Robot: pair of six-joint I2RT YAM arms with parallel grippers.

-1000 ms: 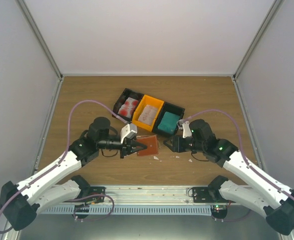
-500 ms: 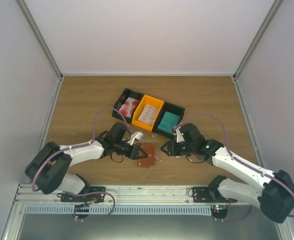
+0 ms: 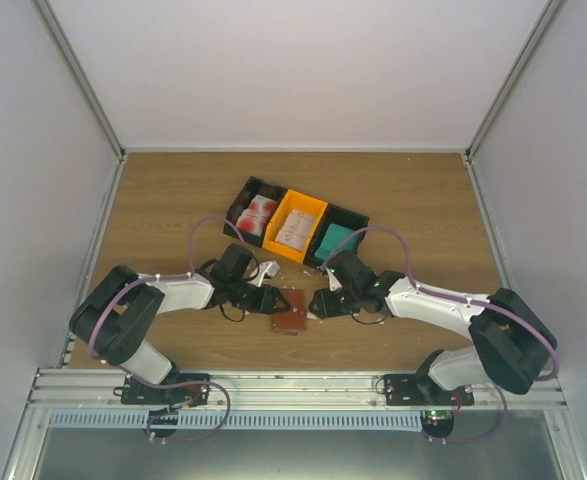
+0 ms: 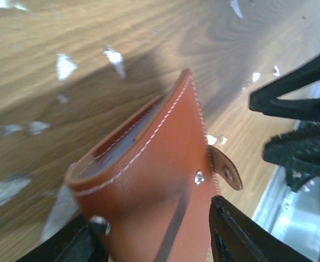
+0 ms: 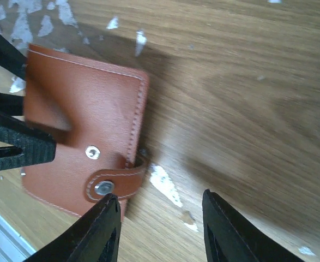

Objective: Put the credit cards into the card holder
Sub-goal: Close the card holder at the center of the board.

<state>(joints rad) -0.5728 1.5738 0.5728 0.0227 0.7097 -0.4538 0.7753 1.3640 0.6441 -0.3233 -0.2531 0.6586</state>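
The card holder is a closed brown leather wallet low over the table's near middle. My left gripper is opening around its left end. In the left wrist view the card holder fills the gap between my gripper's fingers, its far edge gaping slightly. My right gripper is open and empty just right of it. In the right wrist view its fingers straddle bare wood beside the card holder's snap strap. The credit cards lie in trays: red-blotched white, pinkish-beige, teal.
A black tray, an orange tray and another black tray stand in a row behind the card holder. Small white scraps are scattered on the wood around it. Grey walls enclose the table on three sides.
Both arms have lowered and folded in toward the table's middle. The card holder came down with my left gripper. My right gripper moved left, close to the card holder's strap.
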